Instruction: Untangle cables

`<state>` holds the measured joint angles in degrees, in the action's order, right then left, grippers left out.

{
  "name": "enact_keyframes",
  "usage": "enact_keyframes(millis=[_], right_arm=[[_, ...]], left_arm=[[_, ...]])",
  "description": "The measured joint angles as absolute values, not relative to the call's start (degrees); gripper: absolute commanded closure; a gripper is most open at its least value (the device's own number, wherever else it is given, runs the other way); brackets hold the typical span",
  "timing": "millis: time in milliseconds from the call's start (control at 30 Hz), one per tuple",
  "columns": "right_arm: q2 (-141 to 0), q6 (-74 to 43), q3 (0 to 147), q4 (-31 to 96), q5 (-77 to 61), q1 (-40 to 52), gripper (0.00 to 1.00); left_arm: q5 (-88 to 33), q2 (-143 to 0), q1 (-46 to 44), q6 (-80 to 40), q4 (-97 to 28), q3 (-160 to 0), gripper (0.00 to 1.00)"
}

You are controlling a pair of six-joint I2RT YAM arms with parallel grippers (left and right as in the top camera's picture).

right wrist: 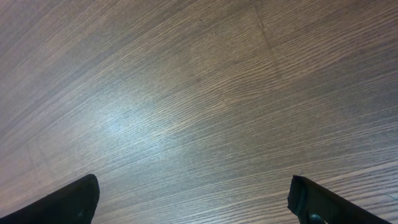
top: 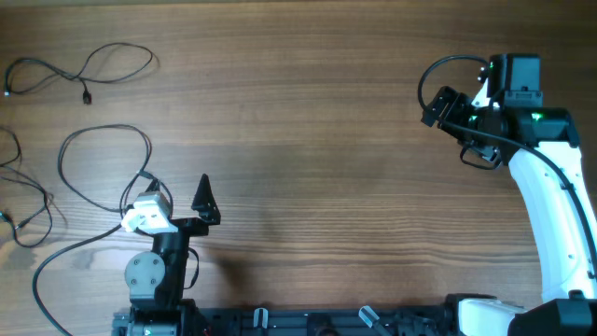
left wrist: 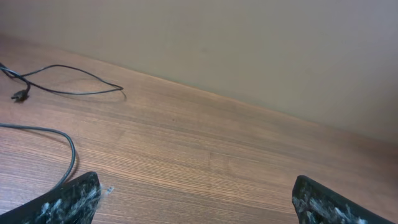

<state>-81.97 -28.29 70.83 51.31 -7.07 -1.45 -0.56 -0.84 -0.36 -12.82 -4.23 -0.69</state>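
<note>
Far left of table [top: 317, 140] | cables [top: 103, 129] lie loose, nearest loop just left of L claw [left wrist: 196, 200] | R claw [right wrist: 194, 200] well apart | both claws released, empty | you'd reach w/ L arm

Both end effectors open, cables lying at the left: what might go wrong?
The looped cable runs past the left end effector; lowering may snag or drag it. The leftmost cable leaves the overhead frame, so a pull there is unmonitored. The right end effector is far from the cables on the table.
</note>
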Motion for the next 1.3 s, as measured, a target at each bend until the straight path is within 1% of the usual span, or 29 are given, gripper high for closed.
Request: enact_keyframes(millis=[1100, 1300], right_arm=[[-82.0, -28.3, 70.8, 50.5, -7.1, -1.7, 0.0], [-77.3, -28.3, 70.6, 50.4, -6.9, -1.6, 0.0]], left_arm=[[-0.8, -0.8, -0.4, -12.1, -4.2, -0.7, 0.0], [-0.8, -0.8, -0.4, -12.1, -4.2, -0.7, 0.0]])
